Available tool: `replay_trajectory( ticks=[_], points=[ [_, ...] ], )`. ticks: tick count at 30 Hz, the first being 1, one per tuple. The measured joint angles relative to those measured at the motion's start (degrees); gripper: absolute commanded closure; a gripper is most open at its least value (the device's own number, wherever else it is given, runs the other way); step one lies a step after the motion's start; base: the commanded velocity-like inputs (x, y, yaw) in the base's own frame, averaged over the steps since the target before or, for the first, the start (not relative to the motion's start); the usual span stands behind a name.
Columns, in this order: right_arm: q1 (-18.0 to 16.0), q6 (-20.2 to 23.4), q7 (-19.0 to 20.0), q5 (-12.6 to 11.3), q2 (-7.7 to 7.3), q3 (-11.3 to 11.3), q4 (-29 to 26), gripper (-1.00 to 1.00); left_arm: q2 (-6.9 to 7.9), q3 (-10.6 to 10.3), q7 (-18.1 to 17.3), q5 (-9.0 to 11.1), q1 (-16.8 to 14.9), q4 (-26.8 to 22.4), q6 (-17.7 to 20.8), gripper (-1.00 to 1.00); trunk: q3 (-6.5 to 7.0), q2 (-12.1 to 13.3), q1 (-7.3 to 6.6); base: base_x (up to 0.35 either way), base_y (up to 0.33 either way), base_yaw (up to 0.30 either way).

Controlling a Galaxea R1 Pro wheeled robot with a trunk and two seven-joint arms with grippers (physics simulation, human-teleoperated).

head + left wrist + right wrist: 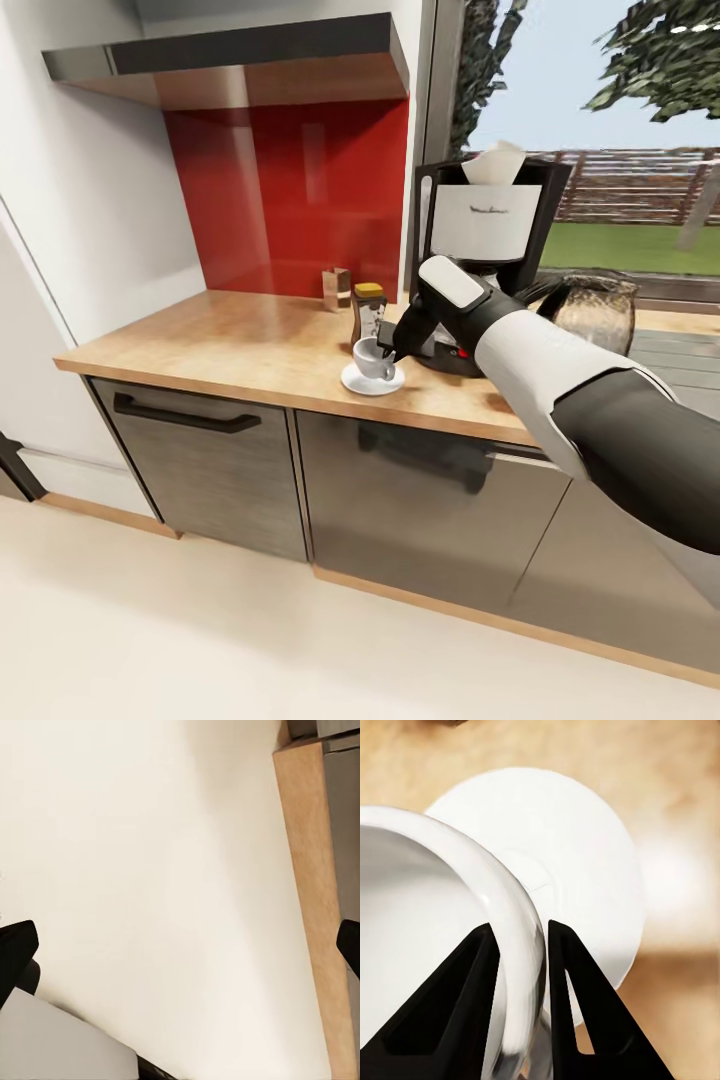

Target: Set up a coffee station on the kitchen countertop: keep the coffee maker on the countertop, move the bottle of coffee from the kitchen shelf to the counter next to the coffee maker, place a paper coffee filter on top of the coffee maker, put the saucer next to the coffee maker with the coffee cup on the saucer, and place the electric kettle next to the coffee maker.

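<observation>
The white coffee cup [371, 357] stands on or just over the white saucer [372, 381] on the kitchen countertop [230, 345], left of the black coffee maker [490, 250]. My right gripper [389, 347] reaches down to the cup's right side. In the right wrist view that gripper [520, 926] is shut on the cup's rim [521, 945], one black finger inside and one outside, with the saucer [577, 855] beneath. A paper coffee filter [497, 162] sits on top of the machine. The bottle of coffee [368, 310] stands behind the cup. The electric kettle [597, 308] is right of the machine. My left gripper [180, 945] is open above the floor.
A small tan box [336, 288] stands against the red back panel [290, 190]. The kitchen shelf [240, 62] hangs above the left of the counter. Grey cabinet fronts [420, 500] lie below the worktop, with cream floor [150, 870] and a wooden plinth [311, 892] beneath them.
</observation>
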Motion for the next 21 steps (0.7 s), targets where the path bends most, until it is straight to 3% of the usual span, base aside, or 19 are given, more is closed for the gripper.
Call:
replay_trajectory(
  ticks=[10, 14, 21],
  points=[
    [0.1, 0.0, 0.0, 0.0, 0.00, 0.0, 0.0, 1.00, 0.00, 0.0, 0.0, 0.0, 0.0, 0.0, 0.0, -1.00, -0.36, -0.8, 0.45, 0.000, 0.000, 0.000],
    [0.1, 0.0, 0.0, 0.0, 0.00, 0.1, 0.0, 1.00, 0.00, 0.0, 0.0, 0.0, 0.0, 0.0, 0.0, -1.00, -1.08, -2.4, 1.32, 0.000, 0.000, 0.000],
    [0.1, 0.0, 0.0, 0.0, 0.00, 0.0, 0.0, 1.00, 0.00, 0.0, 0.0, 0.0, 0.0, 0.0, 0.0, -1.00, -1.08, -2.4, 1.32, 0.000, 0.000, 0.000]
  ],
)
